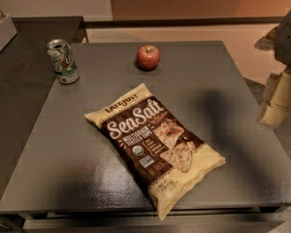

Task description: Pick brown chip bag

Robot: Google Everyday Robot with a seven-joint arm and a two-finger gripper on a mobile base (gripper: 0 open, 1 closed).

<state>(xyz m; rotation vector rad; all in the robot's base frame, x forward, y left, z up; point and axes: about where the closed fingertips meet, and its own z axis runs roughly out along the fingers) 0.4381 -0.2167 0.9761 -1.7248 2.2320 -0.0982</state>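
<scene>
The brown chip bag (pixel 155 142) lies flat on the grey table (pixel 63 159), near the front middle. It has a dark brown centre, cream-yellow edges and white "Sea Salt" lettering, and runs diagonally from upper left to lower right. My gripper (pixel 275 109) hangs at the right edge of the view, beyond the table's right side and above the floor. It is well to the right of the bag and touches nothing.
A red apple (pixel 148 57) sits at the back middle of the table. A white and green can (pixel 62 61) stands upright at the back left corner. A darker counter (pixel 19 81) adjoins the table on the left.
</scene>
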